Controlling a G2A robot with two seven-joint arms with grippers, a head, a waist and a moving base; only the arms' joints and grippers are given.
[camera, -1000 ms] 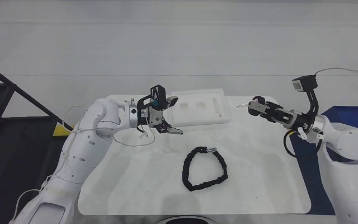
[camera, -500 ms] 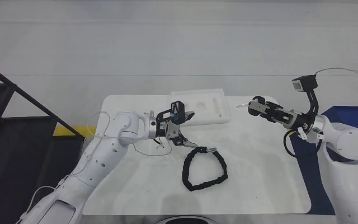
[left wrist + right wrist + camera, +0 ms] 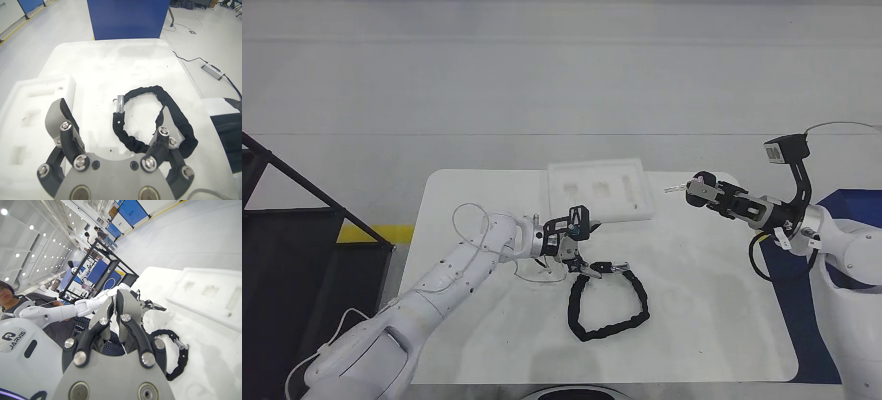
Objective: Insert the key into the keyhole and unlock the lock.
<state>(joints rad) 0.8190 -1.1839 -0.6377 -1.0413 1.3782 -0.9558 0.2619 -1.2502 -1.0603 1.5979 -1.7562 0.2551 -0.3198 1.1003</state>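
A black fabric-covered chain lock (image 3: 608,303) lies looped on the white table (image 3: 722,300), its shiny metal cylinder end (image 3: 120,103) pointing toward the foam tray. My left gripper (image 3: 585,263) is open, low over that end; in the left wrist view the cylinder stands between its spread fingers (image 3: 64,111) and one finger overlaps the loop (image 3: 170,106). My right gripper (image 3: 689,187) hovers off to the far right side, shut on a small metal key (image 3: 673,188) that sticks out from its tips. The right wrist view shows the shut fingers (image 3: 121,302), with the lock (image 3: 178,344) beyond them.
A white foam tray (image 3: 602,190) with moulded recesses sits at the table's back edge, just behind the left gripper. Bare tabletop stretches between the lock and the right arm. A black frame (image 3: 282,190) stands off the table's left side.
The left arm has swung from in front of the foam tray down and rightward to the lock's metal end, still open. The right arm and key have not moved.
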